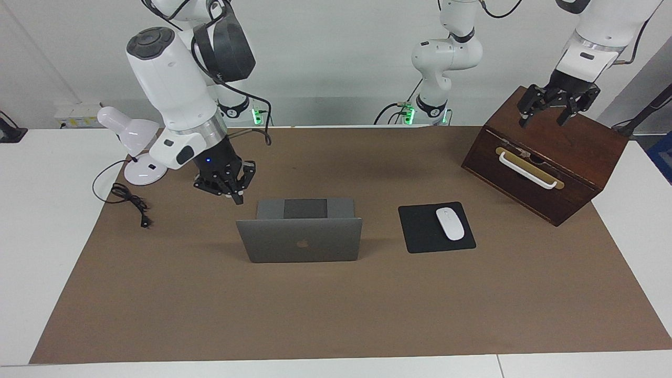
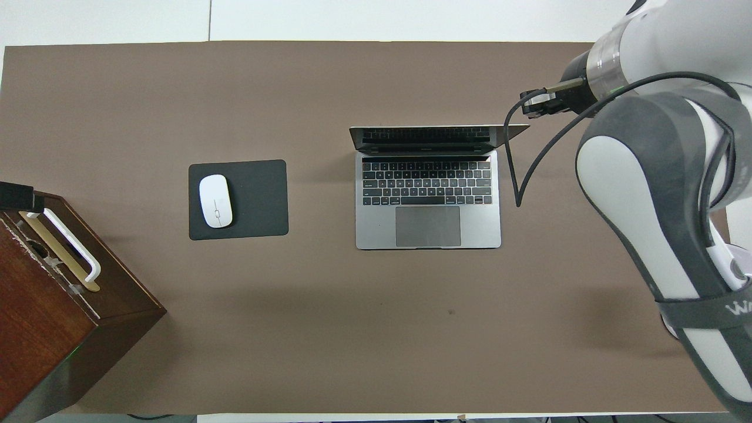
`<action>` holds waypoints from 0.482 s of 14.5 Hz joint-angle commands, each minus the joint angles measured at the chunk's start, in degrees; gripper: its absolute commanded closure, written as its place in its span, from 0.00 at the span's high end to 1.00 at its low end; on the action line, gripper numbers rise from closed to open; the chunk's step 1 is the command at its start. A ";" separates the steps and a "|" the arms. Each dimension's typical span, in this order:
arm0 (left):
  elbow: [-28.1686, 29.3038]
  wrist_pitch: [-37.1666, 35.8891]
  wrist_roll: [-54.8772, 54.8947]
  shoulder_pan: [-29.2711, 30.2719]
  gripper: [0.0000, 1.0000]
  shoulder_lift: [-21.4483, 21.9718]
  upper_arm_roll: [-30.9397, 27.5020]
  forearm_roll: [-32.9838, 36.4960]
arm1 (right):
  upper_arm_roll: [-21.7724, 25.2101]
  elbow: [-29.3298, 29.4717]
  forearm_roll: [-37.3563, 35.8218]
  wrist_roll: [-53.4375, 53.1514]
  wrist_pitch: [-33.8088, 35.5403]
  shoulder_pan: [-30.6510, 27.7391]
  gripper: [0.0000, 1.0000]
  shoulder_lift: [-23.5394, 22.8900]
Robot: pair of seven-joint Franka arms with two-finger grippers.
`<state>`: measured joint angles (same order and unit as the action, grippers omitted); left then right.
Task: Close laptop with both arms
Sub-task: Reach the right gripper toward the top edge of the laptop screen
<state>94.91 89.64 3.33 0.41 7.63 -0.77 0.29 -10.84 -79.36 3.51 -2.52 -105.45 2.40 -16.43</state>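
The silver-grey laptop (image 1: 299, 240) stands open in the middle of the brown mat, lid upright with the apple logo facing away from the robots. Its keyboard (image 2: 427, 183) shows in the overhead view. My right gripper (image 1: 236, 197) hangs well above the mat beside the laptop's lid corner toward the right arm's end, shut and empty, not touching the laptop. In the overhead view that gripper is visible. My left gripper (image 1: 542, 123) is open over the top of the wooden box (image 1: 572, 157), holding nothing.
A black mouse pad (image 1: 420, 231) with a white mouse (image 1: 450, 223) lies beside the laptop toward the left arm's end. The wooden box carries a white handle (image 1: 526, 169). A white desk lamp (image 1: 131, 136) and its black cable (image 1: 128, 202) sit at the right arm's end.
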 commanded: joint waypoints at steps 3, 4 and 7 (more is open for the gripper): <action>1.94 0.27 -0.34 0.29 1.00 2.13 0.16 -0.11 | -0.32 5.19 -0.87 1.29 1.48 -0.29 0.00 -4.22; 1.95 0.10 -0.34 0.11 1.00 2.13 0.07 -0.03 | -0.41 5.19 -0.78 1.29 1.39 -0.29 0.00 -4.58; 2.03 -0.52 -1.30 -0.33 0.77 2.21 0.16 -0.03 | -0.32 5.10 -0.78 1.29 1.13 0.15 0.00 -4.76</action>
<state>94.96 89.38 3.26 0.39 8.13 -0.70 0.29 -10.82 -76.31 3.29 -2.51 -105.17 2.62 -20.03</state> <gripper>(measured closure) 0.000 0.991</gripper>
